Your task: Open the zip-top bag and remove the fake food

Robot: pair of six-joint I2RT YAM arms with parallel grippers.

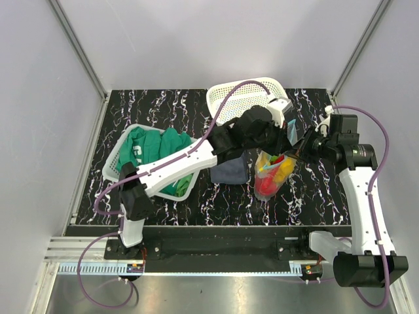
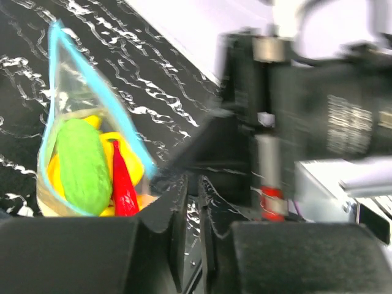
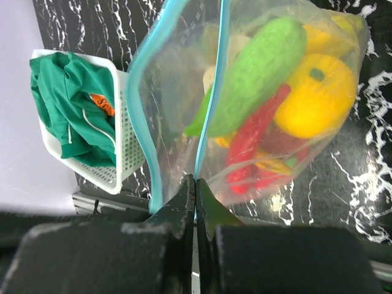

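Overhead: two white baskets on the desk (image 1: 314,190). The 9 o'clock basket (image 1: 124,157) holds green clothing (image 1: 163,147); the second basket (image 1: 226,98) sits at 12 o'clock. One zip-top bag (image 1: 265,186), centre-right, holds fake food (image 1: 281,169).
Left wrist: left gripper (image 2: 195,180) jaws a slit apart, just beside the bag.
Right wrist: right gripper (image 3: 195,180) pinched together on the bag's teal strip (image 3: 211,92).

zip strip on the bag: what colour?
The zip strip is teal-blue; clearest in the right wrist view.
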